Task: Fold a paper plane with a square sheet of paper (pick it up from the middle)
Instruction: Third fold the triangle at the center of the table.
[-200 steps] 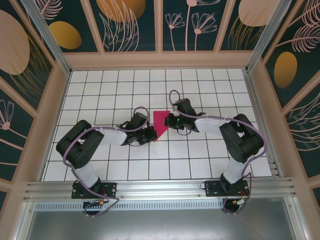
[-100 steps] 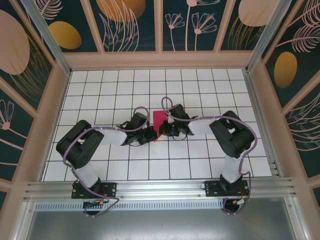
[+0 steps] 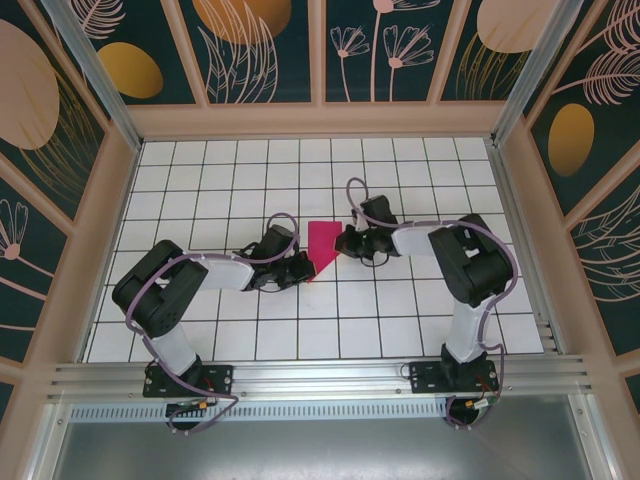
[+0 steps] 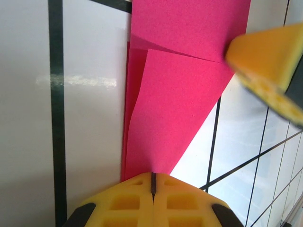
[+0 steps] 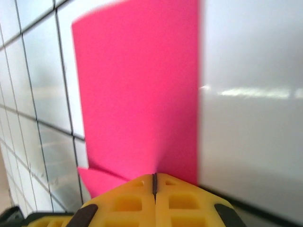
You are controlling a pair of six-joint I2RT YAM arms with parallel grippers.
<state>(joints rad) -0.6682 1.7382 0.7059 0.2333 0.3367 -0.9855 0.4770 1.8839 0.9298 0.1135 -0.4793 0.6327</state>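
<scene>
The magenta-pink sheet of paper (image 3: 322,243) lies flat on the white grid floor, folded, its upper part rectangular and tapering to a point at the near left. My left gripper (image 3: 303,268) is shut, its tips pressing down on that pointed end (image 4: 175,118); a folded flap lies on top. My right gripper (image 3: 346,243) is shut too, resting on the paper's right edge (image 5: 137,94). In the left wrist view one yellow finger of the right gripper (image 4: 265,61) sits at the paper's far corner. The paper runs right up to the tips of both pairs of jaws.
The white tiled floor (image 3: 230,180) stretches around the paper on every side. Patterned wall panels (image 3: 320,60) with wooden frames enclose it. An aluminium rail (image 3: 320,378) runs along the near edge by the arm bases.
The right gripper swept left across the paper, then drew back to its right edge. The paper looked narrower mid-sweep and now lies wider. The left arm has stayed put.
</scene>
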